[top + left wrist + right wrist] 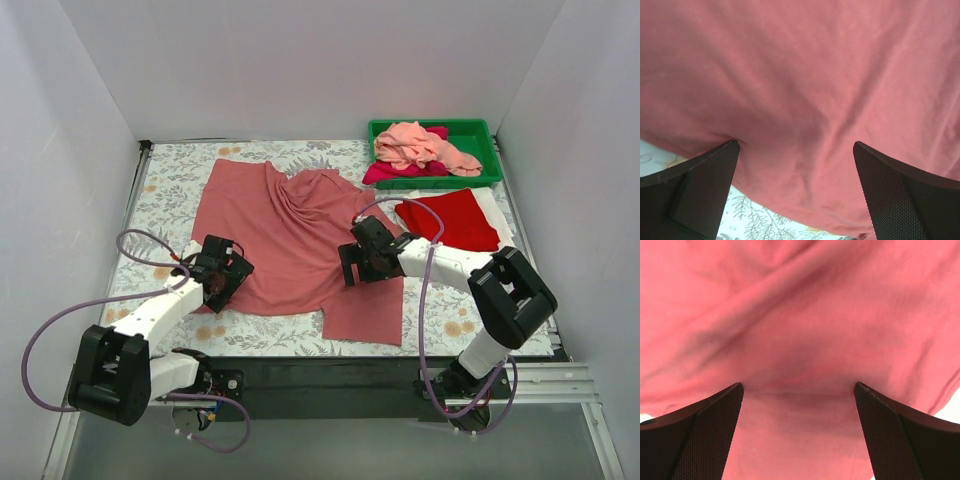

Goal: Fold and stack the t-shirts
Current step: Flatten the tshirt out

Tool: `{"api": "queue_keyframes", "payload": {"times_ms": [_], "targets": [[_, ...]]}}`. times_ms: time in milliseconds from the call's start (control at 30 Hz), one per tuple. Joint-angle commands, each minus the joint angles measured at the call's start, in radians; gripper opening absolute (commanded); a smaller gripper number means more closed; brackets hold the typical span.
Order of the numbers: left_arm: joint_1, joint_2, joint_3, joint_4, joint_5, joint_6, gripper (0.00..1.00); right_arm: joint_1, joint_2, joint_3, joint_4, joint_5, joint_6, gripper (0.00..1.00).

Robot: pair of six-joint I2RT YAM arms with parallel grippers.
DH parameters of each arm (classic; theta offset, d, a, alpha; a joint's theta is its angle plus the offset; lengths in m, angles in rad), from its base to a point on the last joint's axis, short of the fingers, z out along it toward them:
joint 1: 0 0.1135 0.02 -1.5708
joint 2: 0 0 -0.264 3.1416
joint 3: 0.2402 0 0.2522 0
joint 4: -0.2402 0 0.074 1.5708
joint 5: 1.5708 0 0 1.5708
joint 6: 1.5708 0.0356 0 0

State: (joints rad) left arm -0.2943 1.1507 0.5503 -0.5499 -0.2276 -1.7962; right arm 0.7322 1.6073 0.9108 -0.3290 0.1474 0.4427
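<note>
The dusty rose t-shirt (290, 235) lies spread and wrinkled on the floral table cover, one part hanging toward the near edge. My left gripper (222, 272) is open at its lower left edge; the left wrist view shows the cloth (805, 90) between the spread fingers (705, 185). My right gripper (362, 258) is open, low over the shirt's right side; the right wrist view is filled with cloth (800, 340) between the fingers (900, 440). A folded bright red t-shirt (448, 218) lies on a white one (495, 212) at the right. Salmon pink (420, 146) and magenta (385, 172) t-shirts sit in the bin.
The green plastic bin (482, 138) stands at the back right corner. White walls enclose the table on three sides. The floral cover (165, 200) shows at the left and along the near edge. Purple cables loop beside both arms.
</note>
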Motion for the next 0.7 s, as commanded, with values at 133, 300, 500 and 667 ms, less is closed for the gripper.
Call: {"api": "queue_keyframes", "payload": {"times_ms": [133,300,500,667], "targets": [[0.023,0.107,0.033,0.179,0.045,0.078,0.98,-0.089,0.181,0.138,0.01,0.04,0.011,0.98],[0.037,0.223,0.098,0.203,0.04,0.106,0.98,-0.177,0.282,0.244,0.001,0.017,-0.012,0.98],[0.055,0.29,0.201,0.217,0.1,0.169,0.98,-0.217,0.313,0.359,-0.01,0.001,-0.065,0.98],[0.055,0.14,0.217,0.127,0.047,0.132,0.98,-0.212,0.177,0.344,-0.016,-0.032,-0.082,0.98]]}}
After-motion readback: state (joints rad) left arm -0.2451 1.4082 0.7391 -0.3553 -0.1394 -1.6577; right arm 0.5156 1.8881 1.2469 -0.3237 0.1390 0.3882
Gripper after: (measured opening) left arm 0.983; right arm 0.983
